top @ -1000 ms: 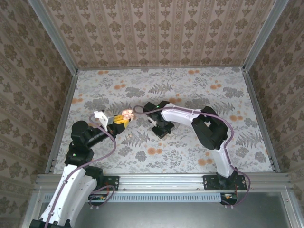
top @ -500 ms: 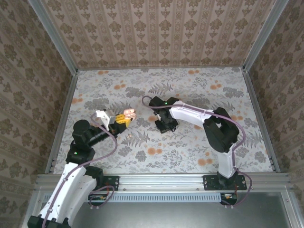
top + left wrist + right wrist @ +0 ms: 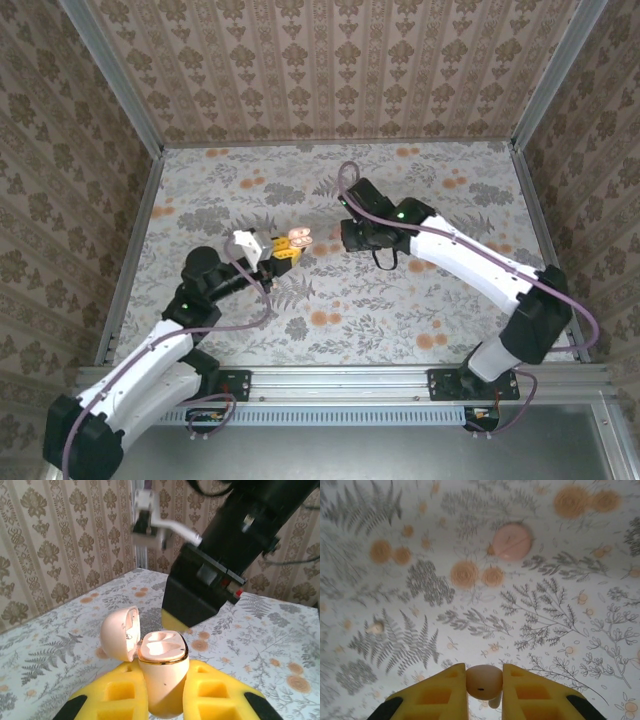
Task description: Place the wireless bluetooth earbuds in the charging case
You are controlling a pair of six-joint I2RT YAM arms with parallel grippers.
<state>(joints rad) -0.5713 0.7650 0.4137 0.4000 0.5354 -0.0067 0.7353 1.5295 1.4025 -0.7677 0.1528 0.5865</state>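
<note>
Left gripper (image 3: 164,671) is clamped on the charging case (image 3: 164,685), which stands upright between the yellow fingers (image 3: 220,690), raised off the table (image 3: 420,300). The lid (image 3: 120,632) is open, tipped to the left in the left wrist view. The seats inside look vacant, though the angle is too poor to confirm this. Right gripper (image 3: 484,672) is closed on a pale earbud (image 3: 483,682) above the floral tablecloth. In the top view it sits near the case, on its right.
</note>
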